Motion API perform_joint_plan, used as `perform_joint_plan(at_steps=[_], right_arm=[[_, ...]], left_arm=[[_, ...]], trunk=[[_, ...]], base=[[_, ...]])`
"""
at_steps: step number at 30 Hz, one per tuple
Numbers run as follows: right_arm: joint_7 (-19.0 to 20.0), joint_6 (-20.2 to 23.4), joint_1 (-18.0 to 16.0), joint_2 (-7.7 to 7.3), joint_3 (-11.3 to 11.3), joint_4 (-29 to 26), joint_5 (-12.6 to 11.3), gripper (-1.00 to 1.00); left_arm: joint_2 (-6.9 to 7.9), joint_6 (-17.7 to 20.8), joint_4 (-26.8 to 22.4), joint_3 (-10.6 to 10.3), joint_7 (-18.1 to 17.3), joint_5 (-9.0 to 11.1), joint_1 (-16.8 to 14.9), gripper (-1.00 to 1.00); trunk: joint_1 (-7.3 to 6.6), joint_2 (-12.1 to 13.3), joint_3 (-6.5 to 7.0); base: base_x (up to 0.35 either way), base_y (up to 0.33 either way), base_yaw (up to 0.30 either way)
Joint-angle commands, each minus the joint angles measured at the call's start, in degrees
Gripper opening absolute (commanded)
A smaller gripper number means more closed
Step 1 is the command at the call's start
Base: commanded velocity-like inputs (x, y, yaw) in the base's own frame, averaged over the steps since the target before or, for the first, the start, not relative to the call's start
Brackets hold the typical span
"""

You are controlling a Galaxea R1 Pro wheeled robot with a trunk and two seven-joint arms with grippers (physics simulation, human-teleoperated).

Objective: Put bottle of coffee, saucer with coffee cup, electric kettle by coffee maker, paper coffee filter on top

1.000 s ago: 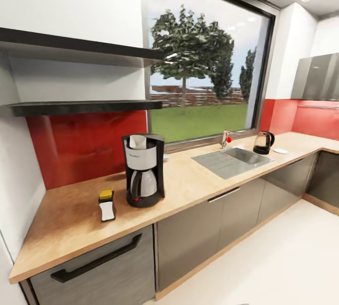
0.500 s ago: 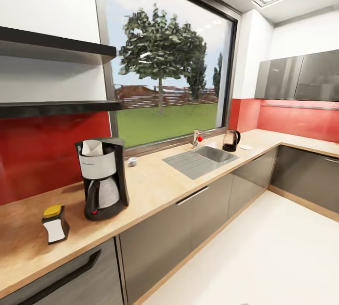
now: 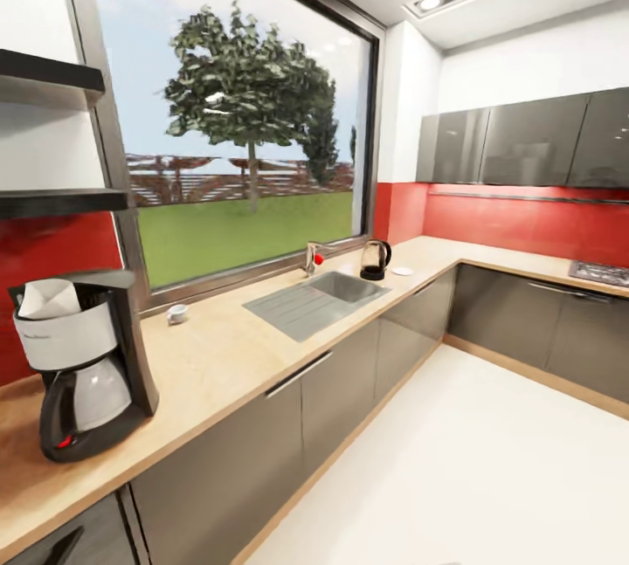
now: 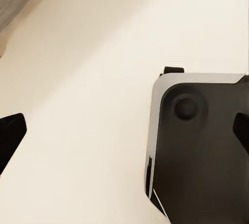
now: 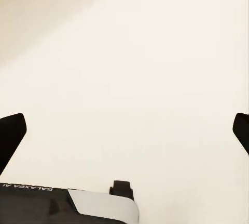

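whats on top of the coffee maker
A white paper coffee filter sits in the open top of the coffee maker, on the countertop. What lies beneath the filter, inside the basket, is covered.

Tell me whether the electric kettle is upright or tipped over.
Upright: the electric kettle stands on its base on the countertop beside the sink.
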Motion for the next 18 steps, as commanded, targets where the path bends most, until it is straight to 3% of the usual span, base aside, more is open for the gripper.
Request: perform_joint_plan(at_steps=[1,8,18], right_arm=[[0.0,0.0,0.0,0.01,0.5,0.0,-0.6,1.0],[-0.1,0.0,0.0,0.01,0.5,0.0,-0.6,1.0],[0.0,0.0,0.3,-0.02,0.7,0.1,0.1,1.0]], left_arm=[[0.04,-0.1,-0.1,-0.5,0.3,0.5,0.0,1.0],[0.04,-0.1,-0.1,-0.5,0.3,0.5,0.0,1.0],[0.04,-0.1,-0.1,-0.5,0.3,0.5,0.0,1.0]], trunk=[[0.04,0.0,-0.01],[0.04,0.0,-0.01],[0.04,0.0,-0.01]], base=[[0.248,-0.234,-0.3],[0.249,-0.233,-0.278],[0.249,-0.233,-0.029]])
